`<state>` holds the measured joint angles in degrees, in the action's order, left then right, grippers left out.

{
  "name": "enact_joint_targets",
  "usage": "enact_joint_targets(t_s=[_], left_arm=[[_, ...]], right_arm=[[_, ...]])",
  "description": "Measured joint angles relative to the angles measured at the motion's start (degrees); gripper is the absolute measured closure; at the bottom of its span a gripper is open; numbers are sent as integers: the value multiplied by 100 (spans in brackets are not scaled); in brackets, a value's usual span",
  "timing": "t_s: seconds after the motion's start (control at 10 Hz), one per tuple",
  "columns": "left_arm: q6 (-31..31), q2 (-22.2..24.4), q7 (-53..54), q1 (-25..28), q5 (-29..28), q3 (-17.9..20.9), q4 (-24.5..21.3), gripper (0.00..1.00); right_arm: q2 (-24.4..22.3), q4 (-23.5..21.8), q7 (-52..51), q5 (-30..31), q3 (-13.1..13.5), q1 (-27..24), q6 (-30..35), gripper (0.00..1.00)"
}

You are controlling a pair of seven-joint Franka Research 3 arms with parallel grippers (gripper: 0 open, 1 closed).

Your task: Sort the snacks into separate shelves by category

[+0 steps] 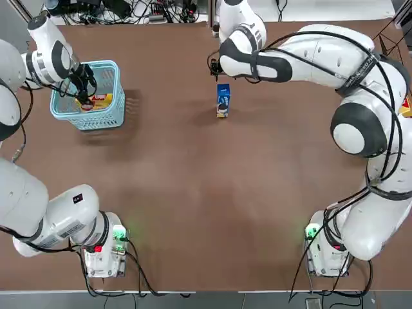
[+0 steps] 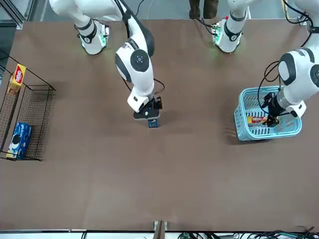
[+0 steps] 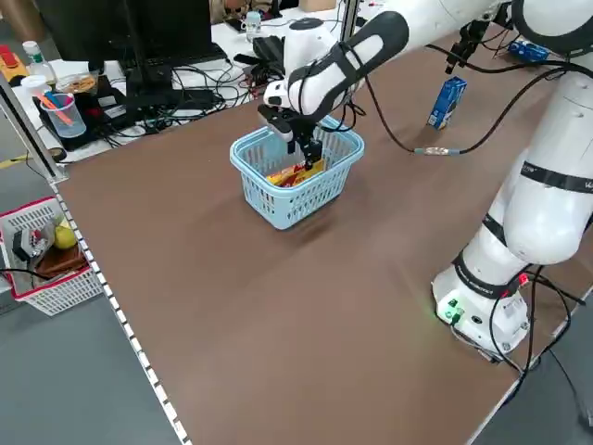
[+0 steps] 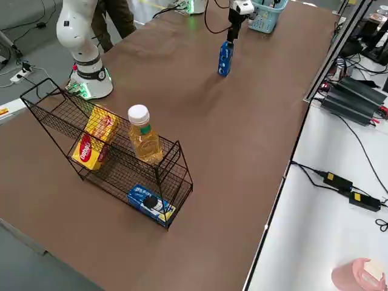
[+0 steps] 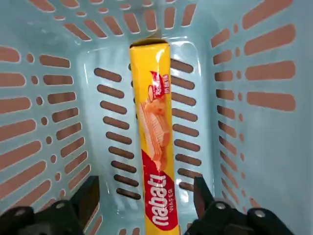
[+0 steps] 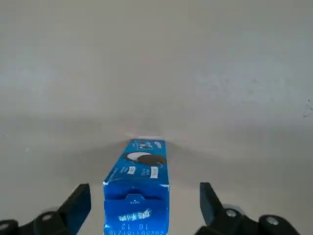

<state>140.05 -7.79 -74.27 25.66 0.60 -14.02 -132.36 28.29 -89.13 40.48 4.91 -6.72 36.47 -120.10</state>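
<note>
Over on the left, the left gripper [image 5: 144, 205] is dipped into the light-blue basket [image 1: 109, 112], fingers [image 5: 85, 198] spread wide on either side of a yellow wafer packet [image 5: 154, 147] lying on the basket floor, not closed on it. Mid-counter, a blue cookie box [image 1: 223, 100] is stood upright, with the right gripper [image 6: 144, 208] hung right above it, fingers wide and clear of the box. On the far right, the black wire rack [image 4: 109, 163] is loaded with a yellow packet [image 4: 94, 144], a blue packet [image 4: 150, 203] and a bottle [image 4: 143, 136].

Blue packet [image 1: 223, 100] upright (rack [image 4: 109, 159] apart)
</note>
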Motion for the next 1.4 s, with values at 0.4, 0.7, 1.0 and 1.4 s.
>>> enact_joint_targets(t_s=[0.4,0.7,1.0,1.4], left_arm=[[375,-140,0,0,0,0,-184,17],[684,-388,0,-1,-5,0,-219,22],[858,-584,0,-4,-202,-1,-243,30],[989,-623,0,-2,-220,-1,-255,40]], right_arm=[[87,-84,69,3,-114,2,-61,1],[86,-126,83,5,-118,1,-61,1],[86,-194,98,73,-158,0,-107,1],[86,-274,176,199,-217,-29,-198,1]])
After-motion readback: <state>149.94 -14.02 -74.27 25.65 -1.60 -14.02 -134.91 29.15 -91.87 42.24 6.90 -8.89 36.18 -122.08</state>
